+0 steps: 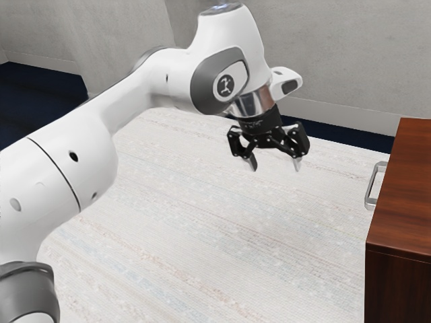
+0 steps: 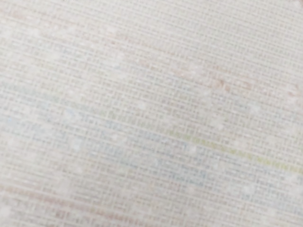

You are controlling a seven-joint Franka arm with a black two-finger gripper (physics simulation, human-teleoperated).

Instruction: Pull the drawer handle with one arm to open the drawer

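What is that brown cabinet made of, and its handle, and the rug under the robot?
The cabinet looks like dark reddish wood, polished: streaky grain and a soft sheen show. Its handle seems to be metal, pale grey and smooth, though it might be plastic. The rug looks like woven cloth: fine cream threads cross in rows.

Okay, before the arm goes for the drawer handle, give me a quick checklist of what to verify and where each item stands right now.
1. The gripper is open and empty: ok.
2. The drawer handle is in sight on the cabinet: ok.
3. Hand at the handle: not ok. It hangs apart from it, toward the exterior view's left, above the rug.
4. Nothing stands between gripper and handle: ok.
5. Fingers lined up to straddle the handle: cannot tell.
6. Drawer shut at the start: cannot tell.
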